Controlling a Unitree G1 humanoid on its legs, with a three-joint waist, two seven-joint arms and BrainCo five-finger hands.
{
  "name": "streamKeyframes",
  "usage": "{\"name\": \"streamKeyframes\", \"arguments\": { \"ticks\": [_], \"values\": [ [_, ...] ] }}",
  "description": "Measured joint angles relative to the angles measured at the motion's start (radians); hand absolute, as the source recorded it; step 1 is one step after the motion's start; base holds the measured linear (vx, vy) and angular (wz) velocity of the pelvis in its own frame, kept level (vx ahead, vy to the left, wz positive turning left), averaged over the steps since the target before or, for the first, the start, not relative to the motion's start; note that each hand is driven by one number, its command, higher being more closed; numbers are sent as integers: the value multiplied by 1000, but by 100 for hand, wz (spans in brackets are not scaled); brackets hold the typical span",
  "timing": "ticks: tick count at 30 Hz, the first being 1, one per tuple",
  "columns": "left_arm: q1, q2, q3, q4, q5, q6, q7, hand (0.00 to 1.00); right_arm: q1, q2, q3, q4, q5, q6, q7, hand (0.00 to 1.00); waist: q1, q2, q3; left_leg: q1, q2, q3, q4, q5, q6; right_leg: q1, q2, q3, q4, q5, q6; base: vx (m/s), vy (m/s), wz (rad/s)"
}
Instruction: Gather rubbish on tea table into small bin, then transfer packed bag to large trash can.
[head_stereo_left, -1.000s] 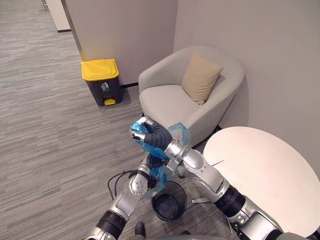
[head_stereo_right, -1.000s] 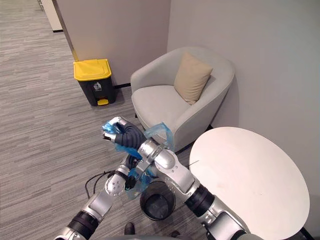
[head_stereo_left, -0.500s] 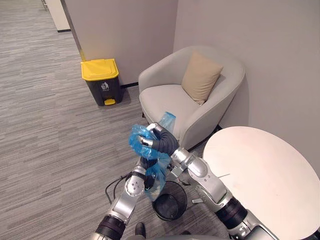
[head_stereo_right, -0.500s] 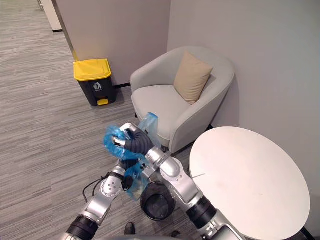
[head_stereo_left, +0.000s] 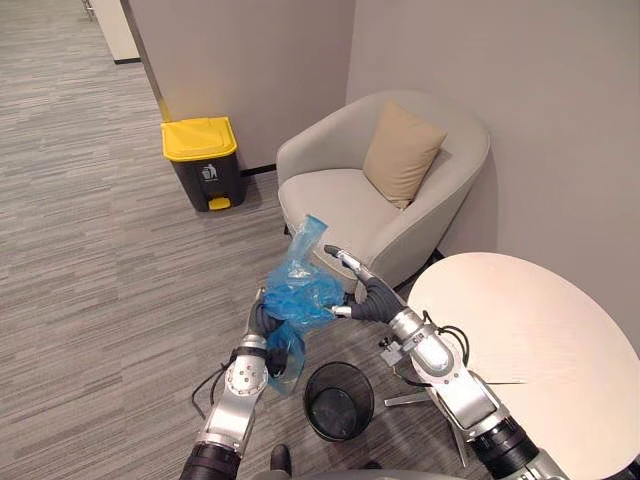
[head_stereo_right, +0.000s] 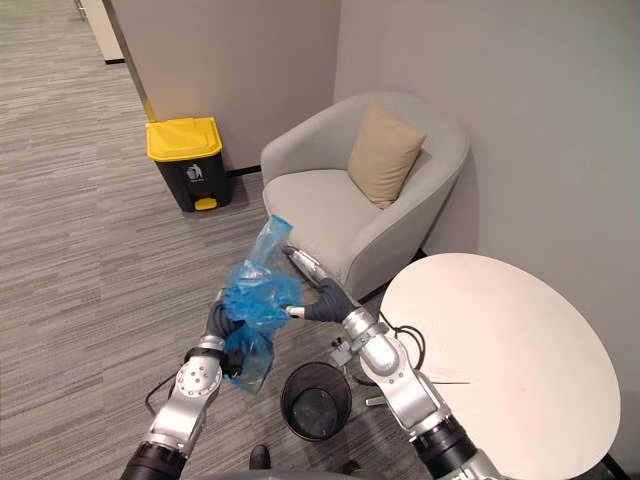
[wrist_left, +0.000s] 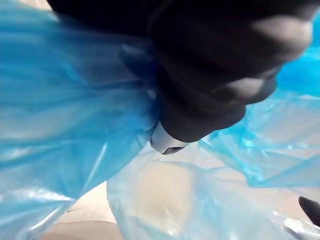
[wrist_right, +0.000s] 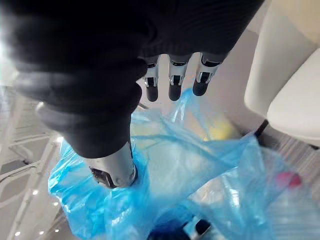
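Gathering looks done: the crinkly blue plastic bag (head_stereo_left: 300, 290) is out of the small black mesh bin (head_stereo_left: 338, 400), held up near it. The right hand (head_stereo_left: 372, 300) has its fingers straight against the bag. The left hand (head_stereo_left: 262, 320) has its fingers buried in plastic, so can't tell. What's left is the haul to the grey yellow-lidded trash can (head_stereo_left: 205, 160).

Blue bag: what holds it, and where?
The blue bag bunches at the left robot hand, grip hidden; the right robot hand, fingers straight, touches its upper part.

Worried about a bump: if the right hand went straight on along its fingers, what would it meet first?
Most likely the blue bag: the right hand has straight fingers, their tips right at its bunched top. Past that loose plastic the armchair looks next, though depth is unclear.
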Motion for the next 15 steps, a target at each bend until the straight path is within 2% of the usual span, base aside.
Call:
{"name": "streamKeyframes", "arguments": {
  "ticks": [3, 9, 12, 15],
  "values": [
    [2, 0, 24, 0, -18, 0, 0, 100, 20, -28, -20, 0, -20, -1, -14, 0, 0, 0, 1, 3, 0, 0, 0, 0, 0, 3, 0, 0, -2, 0, 0, 0, 0, 0],
    [43, 1, 71, 0, -41, 1, 13, 100, 93, -19, -99, 0, -37, -1, -25, 0, -2, 3, 3, 3, 1, 1, 0, -1, 0, 8, 1, 1, -16, 0, 0, 0, 0, 0],
    [75, -1, 89, 0, -42, 1, 12, 100, 150, 41, -189, 1, -25, 2, -39, 0, -3, 7, 6, 4, 1, 0, 0, -2, 1, 13, 1, 1, -23, 0, 1, 0, 0, 0],
    [107, -3, 117, 0, -54, 1, 11, 100, 199, 104, -268, 29, 37, 3, -41, 0, -5, 10, 9, 4, 0, 0, 0, -6, 0, 15, 2, 1, -29, 1, 1, 0, 0, 0]
  ]
}}
